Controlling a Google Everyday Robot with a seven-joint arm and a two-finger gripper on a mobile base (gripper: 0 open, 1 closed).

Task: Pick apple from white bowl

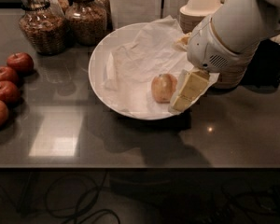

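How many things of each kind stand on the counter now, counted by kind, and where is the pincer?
White bowl: 1
Pale apple: 1, inside it
Red apples: 4, at the left
Glass jars: 2 clearly in view
Stack of beige bowls: 1
Total: 9
The pincer hangs over the bowl's right rim, just right of the pale fruit.

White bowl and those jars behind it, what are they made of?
The white bowl looks like glazed ceramic or hard plastic: smooth, even rim; I can't tell which. Its lining looks like thin paper, crumpled and creased. The jars look like clear glass: contents show through. The gripper, cream-coloured, maybe plastic, hangs beside the apple at the bowl's right edge.
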